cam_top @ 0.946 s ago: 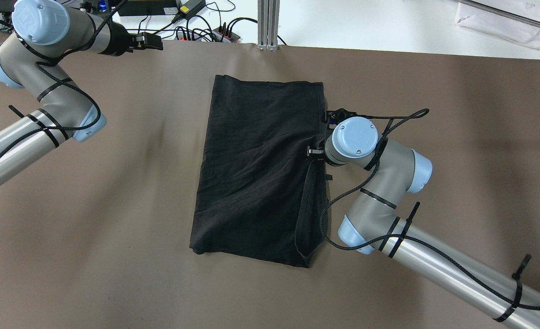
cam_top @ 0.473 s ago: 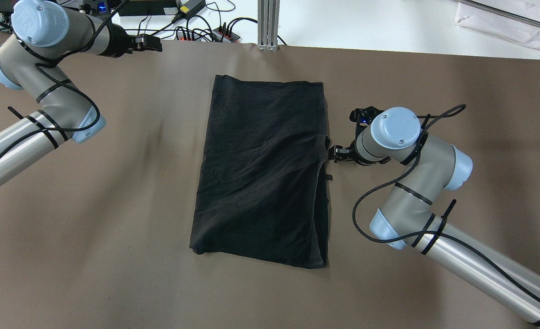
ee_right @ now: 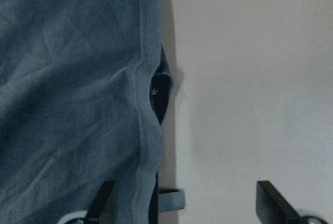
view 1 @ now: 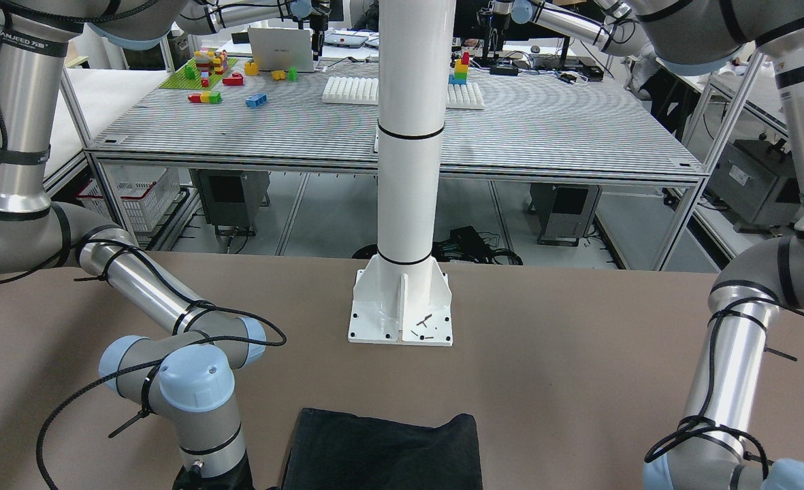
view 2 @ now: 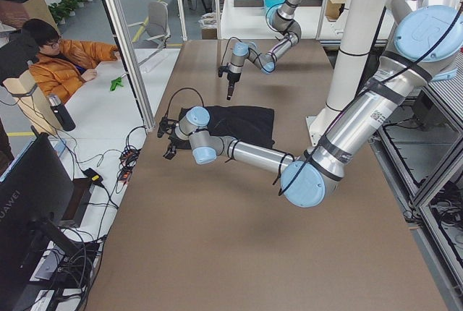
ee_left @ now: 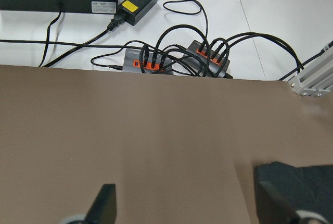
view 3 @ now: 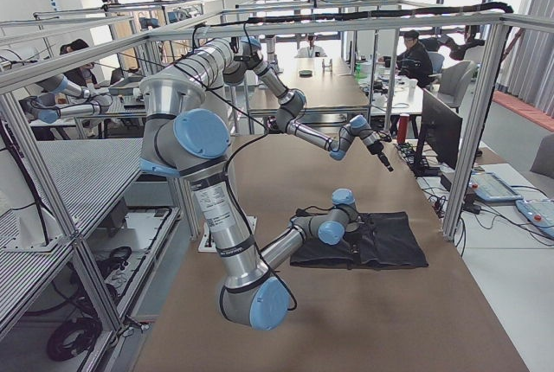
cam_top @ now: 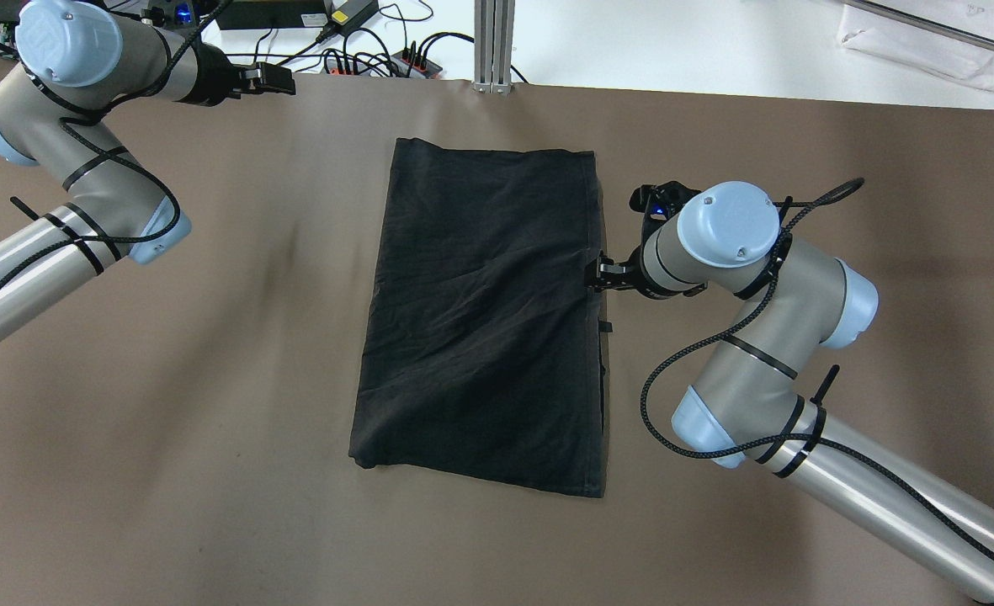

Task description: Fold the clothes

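Hem of the black garment (cam_top: 480, 311), long axis near-to-far, lies at the right gripper (cam_top: 602, 276), jaws spread empty; left gripper (cam_top: 282, 80), likewise spread, sits well apart.

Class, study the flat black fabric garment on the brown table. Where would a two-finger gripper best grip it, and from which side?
Grip the black fabric garment at its hemmed edge on the robot's right, about midway along. There the hem buckles, leaving a small gap between layers for a finger. Come in low from the right, where the open right gripper sits.
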Tool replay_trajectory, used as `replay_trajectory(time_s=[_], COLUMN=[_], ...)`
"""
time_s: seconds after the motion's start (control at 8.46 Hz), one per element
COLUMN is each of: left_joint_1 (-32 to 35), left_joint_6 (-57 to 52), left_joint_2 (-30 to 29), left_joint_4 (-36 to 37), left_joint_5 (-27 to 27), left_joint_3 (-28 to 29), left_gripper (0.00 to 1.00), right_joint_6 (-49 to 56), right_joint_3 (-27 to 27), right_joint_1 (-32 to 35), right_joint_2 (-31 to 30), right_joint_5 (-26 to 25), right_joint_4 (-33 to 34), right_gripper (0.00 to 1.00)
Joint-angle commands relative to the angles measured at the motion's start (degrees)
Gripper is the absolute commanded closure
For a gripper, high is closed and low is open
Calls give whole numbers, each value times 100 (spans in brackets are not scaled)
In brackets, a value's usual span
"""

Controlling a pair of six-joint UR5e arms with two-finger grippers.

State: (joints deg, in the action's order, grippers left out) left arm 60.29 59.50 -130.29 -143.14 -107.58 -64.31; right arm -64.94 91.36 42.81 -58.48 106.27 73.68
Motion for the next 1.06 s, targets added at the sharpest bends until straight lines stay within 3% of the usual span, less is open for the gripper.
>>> replay_trajectory(time_s=[0.0,0.24,0.47,0.59,0.83,0.95], left_joint_1=[1,1,1,1,1,1], left_joint_6=[0,0,0,-8,-8,-17], left_joint_2=[-5,-5,3,12,21,21], left_joint_4=[5,5,-12,-30,-39,-48], left_joint_5=[0,0,0,0,0,0], left_joint_3=[6,6,-3,-3,-3,-3], left_gripper=[5,5,5,5,5,5], right_joint_6=[-562,-1349,-2273,-2703,-2971,-3206], right_joint_3=[520,1093,1121,1086,1069,1069], right_joint_1=[-140,-421,-868,-1236,-1853,-2038], right_joint_2=[75,-249,-731,-1057,-1191,-1200], right_joint_5=[16,-1,-176,-586,-1369,-1529], right_joint_4=[-29,-116,-1323,-2052,-2279,-2288], right_gripper=[6,6,6,6,6,6])
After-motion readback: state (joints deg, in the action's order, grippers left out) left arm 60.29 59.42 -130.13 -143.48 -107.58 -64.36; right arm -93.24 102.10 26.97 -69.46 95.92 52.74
